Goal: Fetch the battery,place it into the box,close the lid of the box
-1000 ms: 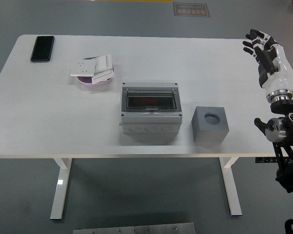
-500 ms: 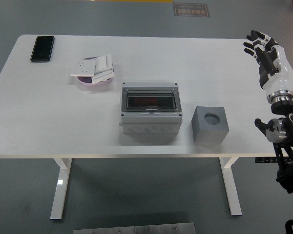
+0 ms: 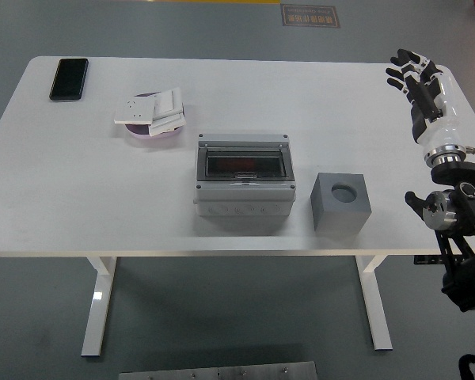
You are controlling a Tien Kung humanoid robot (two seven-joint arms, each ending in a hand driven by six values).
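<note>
Right hand (image 3: 412,73), fingers spread and empty, has edged left toward the box (image 3: 244,176); battery fetch not begun.

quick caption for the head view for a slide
Right hand raised open over the white table's far right corner; grey box with lid shut beside a grey cube; no battery visible.

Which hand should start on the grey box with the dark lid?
Right, probably. The right hand is raised, fingers spread, over the white table's right edge, while no left arm is in view. The grey box lies centre-table.
</note>
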